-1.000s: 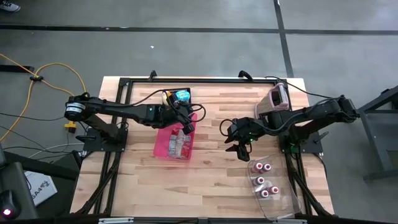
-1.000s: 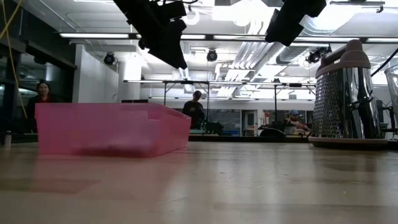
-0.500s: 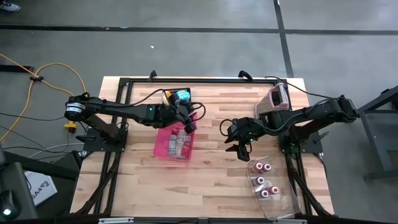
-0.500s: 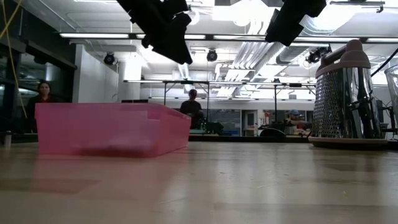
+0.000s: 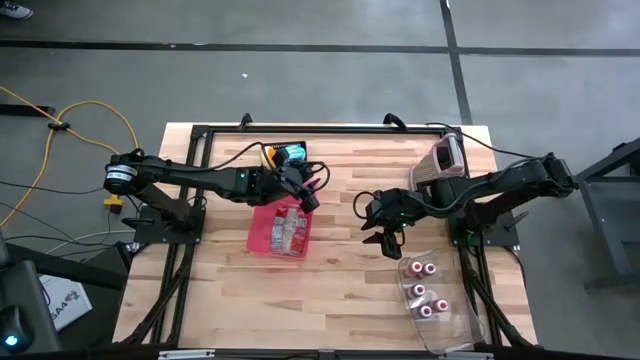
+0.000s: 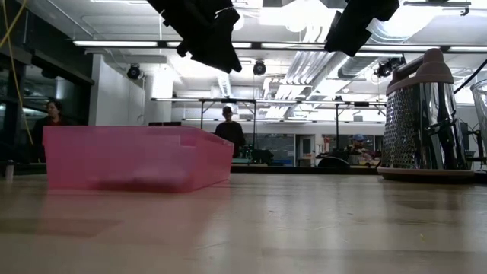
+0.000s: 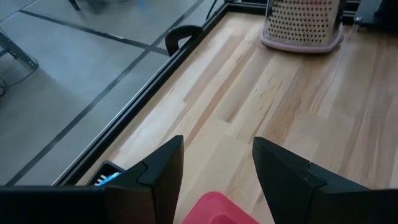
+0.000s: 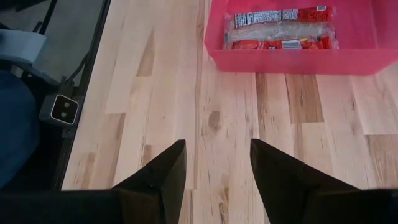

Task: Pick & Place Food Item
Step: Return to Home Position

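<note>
When viewed from above, my left pincer (image 5: pixel 308 192) hangs at the pink plastic bin's (image 5: pixel 262 232) edge, beside the black bin (image 5: pixel 300 145) holding the blue donut (image 5: pixel 293 153); my right pincer (image 5: pixel 385 236) hovers over the wooden table (image 5: pixel 350 285). Each wrist view shows fingers (image 7: pixel 158 177) parted, gripping nothing.

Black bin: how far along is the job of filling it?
Done: a blue donut lies in the black bin. In hand: nothing; the left arm's jaws, above the pink bin's edge, and the right arm's, over the table, stand open. Left: both arms not yet home.
</note>
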`<state>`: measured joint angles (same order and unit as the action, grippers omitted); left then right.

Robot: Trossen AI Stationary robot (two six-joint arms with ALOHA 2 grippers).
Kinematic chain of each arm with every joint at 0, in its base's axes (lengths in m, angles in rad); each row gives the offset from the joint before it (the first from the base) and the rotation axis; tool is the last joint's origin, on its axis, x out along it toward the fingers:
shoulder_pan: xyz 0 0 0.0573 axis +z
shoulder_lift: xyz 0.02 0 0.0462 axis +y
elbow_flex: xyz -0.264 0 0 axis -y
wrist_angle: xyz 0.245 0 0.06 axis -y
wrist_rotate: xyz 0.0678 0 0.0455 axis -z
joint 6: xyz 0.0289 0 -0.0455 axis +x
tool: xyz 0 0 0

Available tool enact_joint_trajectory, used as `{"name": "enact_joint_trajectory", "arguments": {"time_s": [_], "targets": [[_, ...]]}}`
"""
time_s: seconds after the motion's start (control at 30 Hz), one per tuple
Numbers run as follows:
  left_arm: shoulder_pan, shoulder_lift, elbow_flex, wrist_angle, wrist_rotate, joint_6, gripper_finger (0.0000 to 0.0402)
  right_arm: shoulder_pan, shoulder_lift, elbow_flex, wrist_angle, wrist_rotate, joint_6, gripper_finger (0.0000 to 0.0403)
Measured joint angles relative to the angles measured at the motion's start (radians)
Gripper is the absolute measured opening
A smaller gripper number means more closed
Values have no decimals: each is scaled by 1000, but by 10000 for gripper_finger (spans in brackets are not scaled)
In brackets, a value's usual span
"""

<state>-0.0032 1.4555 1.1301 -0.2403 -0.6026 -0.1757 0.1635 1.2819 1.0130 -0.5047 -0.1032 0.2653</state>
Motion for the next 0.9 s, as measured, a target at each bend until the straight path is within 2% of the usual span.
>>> {"name": "enact_joint_trajectory", "arguments": {"time_s": [0.9], "targets": [[0, 0, 0, 25, 0, 1, 185, 0, 0, 0, 0, 0, 0, 165]]}}
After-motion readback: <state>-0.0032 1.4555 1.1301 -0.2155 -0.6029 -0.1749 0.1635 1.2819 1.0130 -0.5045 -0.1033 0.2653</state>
